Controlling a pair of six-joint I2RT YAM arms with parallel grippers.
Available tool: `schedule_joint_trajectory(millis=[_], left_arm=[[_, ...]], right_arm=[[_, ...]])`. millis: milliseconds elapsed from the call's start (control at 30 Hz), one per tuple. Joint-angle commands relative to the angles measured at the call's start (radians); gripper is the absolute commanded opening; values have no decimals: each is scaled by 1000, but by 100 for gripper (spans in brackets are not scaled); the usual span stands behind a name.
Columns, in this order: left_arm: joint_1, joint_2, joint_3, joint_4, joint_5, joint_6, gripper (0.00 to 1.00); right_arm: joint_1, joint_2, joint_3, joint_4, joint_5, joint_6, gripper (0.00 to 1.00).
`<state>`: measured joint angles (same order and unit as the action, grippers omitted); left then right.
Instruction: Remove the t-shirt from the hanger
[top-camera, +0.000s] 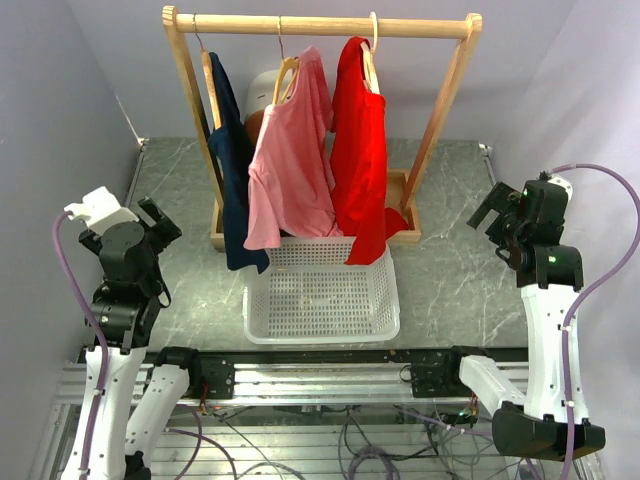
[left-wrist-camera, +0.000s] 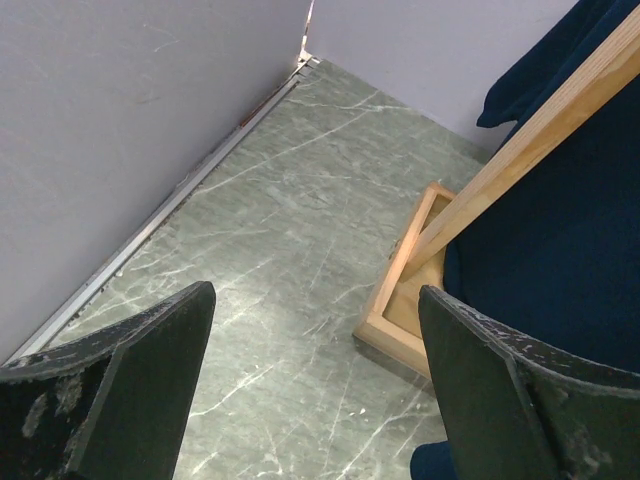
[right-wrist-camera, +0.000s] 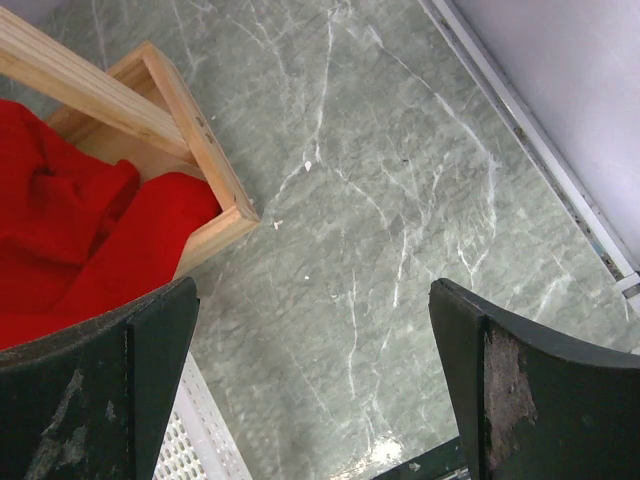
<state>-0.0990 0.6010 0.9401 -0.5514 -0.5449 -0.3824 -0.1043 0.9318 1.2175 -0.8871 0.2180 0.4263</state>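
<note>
Three t-shirts hang on wooden hangers from a wooden rack (top-camera: 320, 24): a navy one (top-camera: 232, 160) at left, a pink one (top-camera: 292, 160) in the middle and a red one (top-camera: 360, 150) at right. The pink shirt's hanger (top-camera: 286, 78) shows at its collar. My left gripper (top-camera: 160, 222) is open and empty at the left, apart from the rack; its view shows the navy shirt (left-wrist-camera: 560, 250) and the rack's post (left-wrist-camera: 520, 160). My right gripper (top-camera: 492, 212) is open and empty at the right; its view shows the red shirt's hem (right-wrist-camera: 80, 240).
A white plastic basket (top-camera: 320, 292) stands on the grey marble table in front of the rack, under the shirts' hems; its corner shows in the right wrist view (right-wrist-camera: 200, 440). The rack's wooden base frame (top-camera: 408, 228) lies behind it. Grey walls close both sides.
</note>
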Motion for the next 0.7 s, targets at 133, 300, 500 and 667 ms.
schedule_joint_trajectory(millis=[133, 300, 500, 667], left_arm=[[2, 19, 0, 11, 26, 7, 93], [2, 22, -4, 16, 25, 11, 93], [2, 26, -11, 26, 21, 14, 93], [2, 36, -15, 34, 24, 11, 93]], right_arm=[[3, -13, 12, 9, 7, -9, 100], [3, -14, 9, 12, 11, -12, 100], [3, -12, 3, 14, 9, -13, 100], [2, -8, 6, 14, 12, -14, 100]])
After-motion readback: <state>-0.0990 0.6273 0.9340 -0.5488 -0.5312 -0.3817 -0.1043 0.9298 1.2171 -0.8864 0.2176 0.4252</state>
